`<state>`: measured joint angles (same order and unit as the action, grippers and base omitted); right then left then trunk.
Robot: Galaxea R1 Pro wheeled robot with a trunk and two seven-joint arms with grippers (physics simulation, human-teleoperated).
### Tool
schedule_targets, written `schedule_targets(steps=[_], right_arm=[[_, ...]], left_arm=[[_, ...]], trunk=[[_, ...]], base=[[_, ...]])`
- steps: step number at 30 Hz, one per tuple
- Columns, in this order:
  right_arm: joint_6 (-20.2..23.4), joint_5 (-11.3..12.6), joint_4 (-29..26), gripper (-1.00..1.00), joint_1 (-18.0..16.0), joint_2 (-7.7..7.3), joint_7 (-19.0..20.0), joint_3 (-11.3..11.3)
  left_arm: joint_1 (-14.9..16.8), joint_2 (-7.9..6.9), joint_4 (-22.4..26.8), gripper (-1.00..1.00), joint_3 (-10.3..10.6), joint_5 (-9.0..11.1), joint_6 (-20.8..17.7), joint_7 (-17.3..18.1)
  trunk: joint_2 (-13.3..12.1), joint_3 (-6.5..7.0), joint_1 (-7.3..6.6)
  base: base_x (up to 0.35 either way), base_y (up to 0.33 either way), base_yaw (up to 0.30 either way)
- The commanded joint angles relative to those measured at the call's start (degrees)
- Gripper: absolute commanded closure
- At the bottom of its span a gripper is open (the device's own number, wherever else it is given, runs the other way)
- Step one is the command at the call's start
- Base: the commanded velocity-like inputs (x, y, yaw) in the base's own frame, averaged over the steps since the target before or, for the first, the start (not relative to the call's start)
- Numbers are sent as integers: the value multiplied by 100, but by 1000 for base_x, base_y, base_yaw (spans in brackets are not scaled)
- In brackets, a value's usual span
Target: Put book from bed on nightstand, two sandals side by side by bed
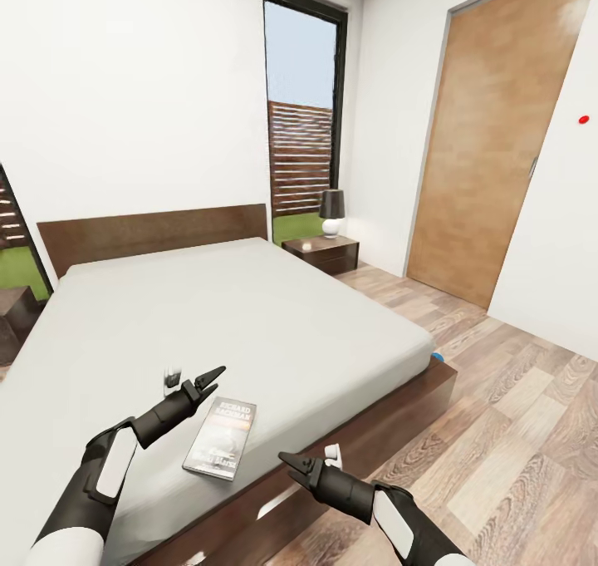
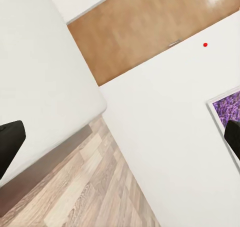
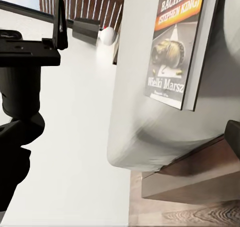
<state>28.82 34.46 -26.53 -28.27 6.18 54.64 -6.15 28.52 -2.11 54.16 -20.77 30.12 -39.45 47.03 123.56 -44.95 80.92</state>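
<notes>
White walls and a light wood-plank floor [image 1: 498, 400] frame the bedroom, with the bed [image 1: 249, 317] as its centre. Above the bed's foot end, the left gripper [image 1: 193, 376] hovers with its two dark fingers spread apart, nothing between them; in the left wrist view the fingertips [image 2: 10, 142] sit wide at either edge, with the mattress corner, floor and wall beyond. Just beside that gripper, toward the bed's foot edge, the book [image 1: 221, 438] lies flat on the mattress, cover up, showing white lettering and an orange band. The right gripper [image 1: 314, 461] hangs just off the bed's foot edge, over the dark wooden base, near the book but not touching it; its fingers look parted and empty, though the head view is too small to be sure. From the right wrist view the book [image 3: 180, 47] rests close to the rounded mattress edge. A small blue sliver [image 1: 437, 356] at the bed's far foot corner, on the floor, may be a sandal. Beside the headboard stands a nightstand [image 1: 322, 253] bearing a lamp [image 1: 332, 212]. Beyond it are a tall black-framed window [image 1: 303, 109] and a brown door [image 1: 498, 134].
</notes>
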Motion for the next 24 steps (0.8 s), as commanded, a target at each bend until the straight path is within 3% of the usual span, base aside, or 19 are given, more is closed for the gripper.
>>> schedule_targets(steps=[1, 12, 24], right_arm=[[45, 53, -1, -100, -3, -3, -6, -18], [45, 53, -1, -100, -3, -3, -6, -18], [45, 53, 13, -100, -3, -3, -6, -18]], left_arm=[[4, 0, -2, -100, -6, 20, -36, 8], [4, 7, -2, -100, -6, 20, -36, 8], [4, 4, -3, -100, -6, 20, -36, 8]], trunk=[[3, -6, -1], [3, -6, -1], [3, -6, -1]], base=[[0, 0, 220], [0, 0, 249], [0, 0, 30]])
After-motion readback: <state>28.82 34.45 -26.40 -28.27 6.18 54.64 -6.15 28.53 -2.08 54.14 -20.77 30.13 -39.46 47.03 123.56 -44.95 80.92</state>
